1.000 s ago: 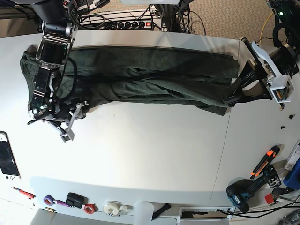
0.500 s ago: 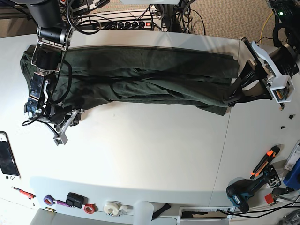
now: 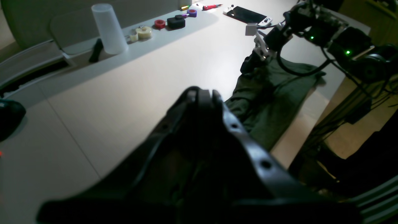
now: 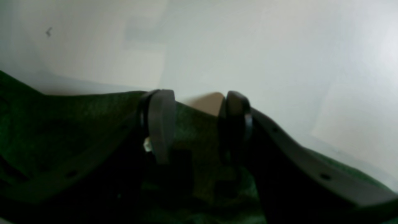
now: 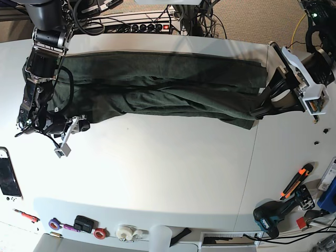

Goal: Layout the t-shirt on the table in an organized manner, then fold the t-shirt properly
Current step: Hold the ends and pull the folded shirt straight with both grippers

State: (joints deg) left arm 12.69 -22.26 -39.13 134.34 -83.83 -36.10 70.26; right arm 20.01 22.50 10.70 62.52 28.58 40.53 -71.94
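Observation:
The dark green t-shirt lies stretched in a long band across the far side of the white table. My left gripper is shut on its lower right corner; in the left wrist view the fingers are pressed together over the cloth. My right gripper is at the shirt's lower left edge. In the right wrist view its fingers stand apart with green cloth lying between them and bare table beyond. The right gripper also shows far off in the left wrist view.
A handheld game console lies at the left edge. Tape rolls, a translucent cup and small tools line the near edge. A drill and an orange knife lie at the near right. A power strip sits behind the table.
My right arm has swung left along the shirt's left end, and its gripper now sits further left at the lower left edge. The left arm has not moved.

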